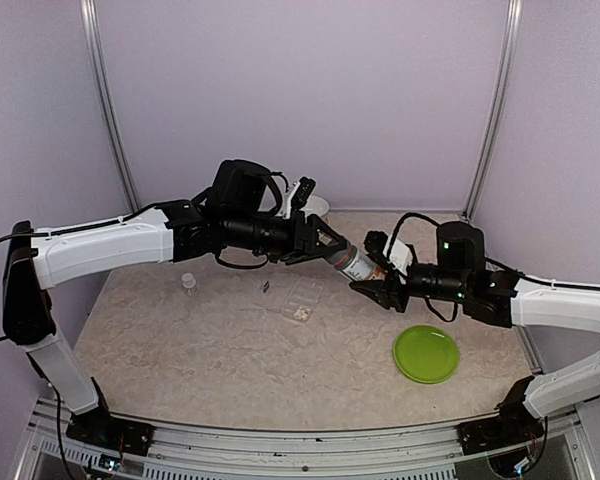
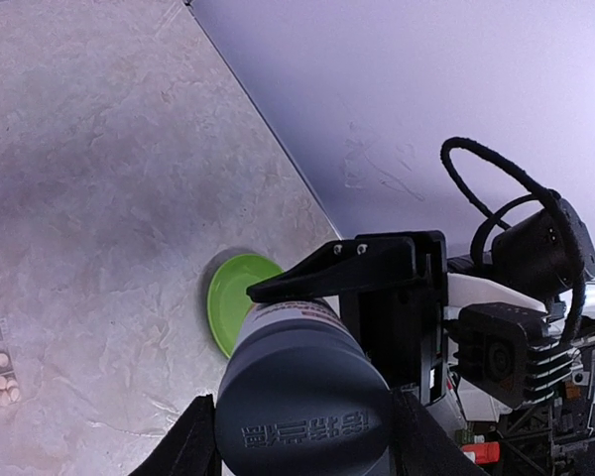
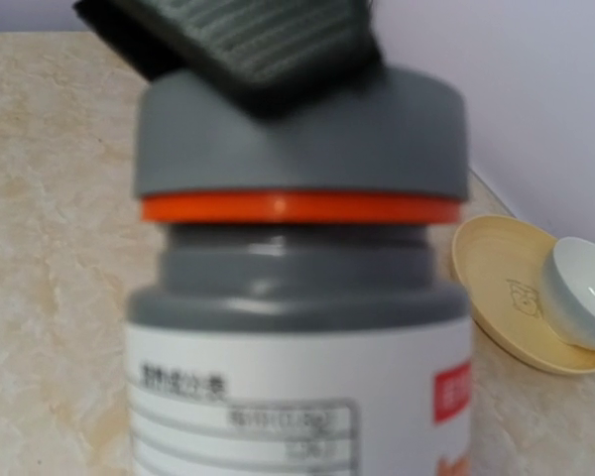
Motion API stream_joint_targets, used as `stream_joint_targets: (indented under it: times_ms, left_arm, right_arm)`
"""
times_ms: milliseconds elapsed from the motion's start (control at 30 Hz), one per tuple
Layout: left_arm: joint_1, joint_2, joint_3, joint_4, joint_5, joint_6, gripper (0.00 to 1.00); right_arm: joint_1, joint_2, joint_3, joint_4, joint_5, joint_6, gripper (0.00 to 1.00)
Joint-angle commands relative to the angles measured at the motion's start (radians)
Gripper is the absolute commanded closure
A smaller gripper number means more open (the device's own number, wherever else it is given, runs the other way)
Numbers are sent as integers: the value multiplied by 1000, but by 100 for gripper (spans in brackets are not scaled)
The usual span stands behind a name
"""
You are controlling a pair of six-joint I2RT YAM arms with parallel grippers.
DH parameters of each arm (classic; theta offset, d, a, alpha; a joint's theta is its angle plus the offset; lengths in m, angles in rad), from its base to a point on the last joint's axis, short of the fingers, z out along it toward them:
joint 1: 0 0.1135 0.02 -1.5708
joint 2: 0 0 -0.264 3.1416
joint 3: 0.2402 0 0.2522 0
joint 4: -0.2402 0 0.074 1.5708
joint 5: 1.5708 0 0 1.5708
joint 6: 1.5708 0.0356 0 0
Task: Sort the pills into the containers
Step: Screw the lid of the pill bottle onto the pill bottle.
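— Two tools share one bottle, held in mid-air just right of centre in the top view. The left tool pinches the grey cap, and the right tool clamps the labelled body.

— And the pills?

— A few pale pills lie in the clear box on the worktop, below and left of the bottle.

— Risks?

— Unscrewing looks like the step in hand. If the cap pops free suddenly, the tilted bottle may spill onto the worktop and miss the box. A weak grip on the body would let the bottle spin, or drop towards the green plate.
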Motion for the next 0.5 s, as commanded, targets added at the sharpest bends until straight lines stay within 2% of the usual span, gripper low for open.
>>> stream_joint_targets:
  times_ms: [0,133,467]
  left_arm:
    - [7,28,-22,22,29,14,55]
    - [0,-5,-62,85,40,116,55]
    - [11,-47,-155,198,239,364,61]
  right_arm:
    - [29,-34,30,67,-3,-5,76]
    - [29,-32,65,27,-78,82,76]
    - [29,-38,129,-48,-282,301,80]
